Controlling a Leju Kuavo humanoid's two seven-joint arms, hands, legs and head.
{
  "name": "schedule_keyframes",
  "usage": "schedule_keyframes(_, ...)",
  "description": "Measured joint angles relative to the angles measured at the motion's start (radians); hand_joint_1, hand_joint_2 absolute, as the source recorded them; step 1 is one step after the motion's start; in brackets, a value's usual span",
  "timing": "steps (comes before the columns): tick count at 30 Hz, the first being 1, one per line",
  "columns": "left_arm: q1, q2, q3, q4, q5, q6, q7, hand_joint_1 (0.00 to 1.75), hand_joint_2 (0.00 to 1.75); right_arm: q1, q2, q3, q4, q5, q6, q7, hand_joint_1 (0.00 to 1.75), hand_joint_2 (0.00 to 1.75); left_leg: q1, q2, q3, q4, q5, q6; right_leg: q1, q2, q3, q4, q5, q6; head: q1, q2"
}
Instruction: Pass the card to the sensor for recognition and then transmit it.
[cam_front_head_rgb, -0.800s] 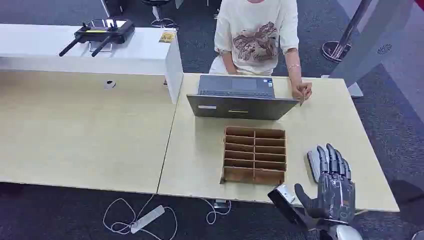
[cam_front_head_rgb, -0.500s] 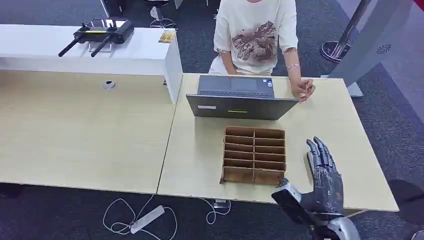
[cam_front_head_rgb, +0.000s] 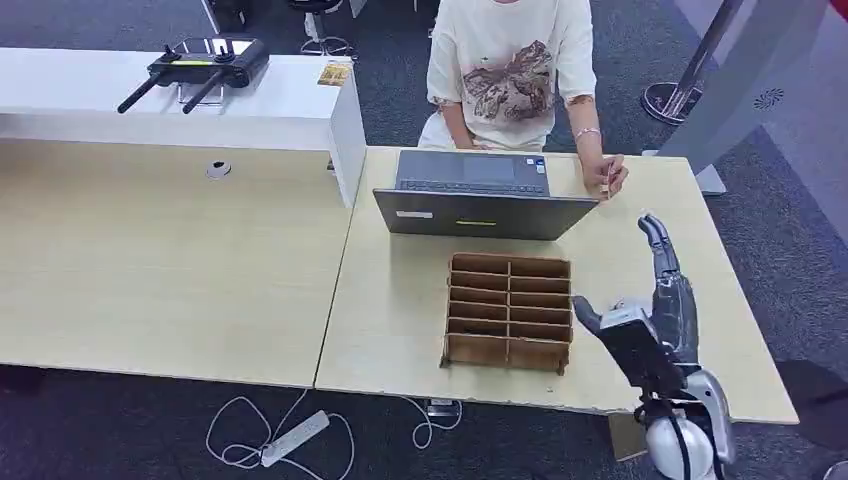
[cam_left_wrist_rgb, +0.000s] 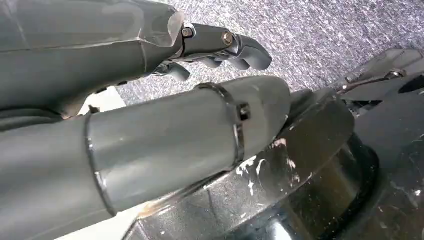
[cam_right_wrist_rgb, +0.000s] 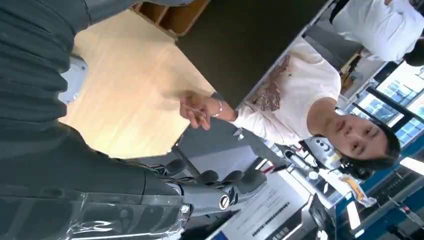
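Pale and thin, the card (cam_front_head_rgb: 604, 187) is pinched edge-up in the person's hand (cam_front_head_rgb: 607, 178) at the far right corner of the laptop (cam_front_head_rgb: 480, 198), just above the bench (cam_front_head_rgb: 660, 250). In the right wrist view the card (cam_right_wrist_rgb: 192, 111) shows as a sliver between that person's fingers, too small to read its long axis with certainty.

From the right hand (cam_front_head_rgb: 662, 300) the card lies ahead and a little to the left, across bare bench. This hand is the nearer one: it is raised over the bench's right side, fingers straight and pointing toward the card, thumb apart, holding nothing.

The left hand (cam_left_wrist_rgb: 150, 100) hangs low over carpet, fingers loosely curled, holding nothing that I can see.

The wooden tray (cam_front_head_rgb: 510, 310) sits between laptop and robot, beside the right hand.
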Motion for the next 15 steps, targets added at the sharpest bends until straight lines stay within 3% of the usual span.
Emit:
schedule_keyframes(6, -0.002, 0.001, -0.008, 0.000, 0.005, -0.006, -0.002, 0.00, 0.00, -0.117, -0.026, 0.037, 0.066, 0.034, 0.000, 0.021, 0.00, 1.75, 0.000, -0.001, 0.000, 0.000, 0.000, 0.000, 0.000, -0.001, 0.001, 0.000, 0.000, 0.000, 0.000, 0.000)
schedule_keyframes(15, -0.003, 0.004, -0.018, 0.000, 0.011, -0.016, -0.009, 0.00, 0.00, -0.406, -0.047, 0.140, 0.252, 0.145, -0.014, 0.081, 0.00, 1.75, -0.001, 0.001, 0.001, 0.000, 0.001, 0.000, -0.001, 0.002, 0.000, 0.001, 0.001, 0.000, 0.000, 0.000)
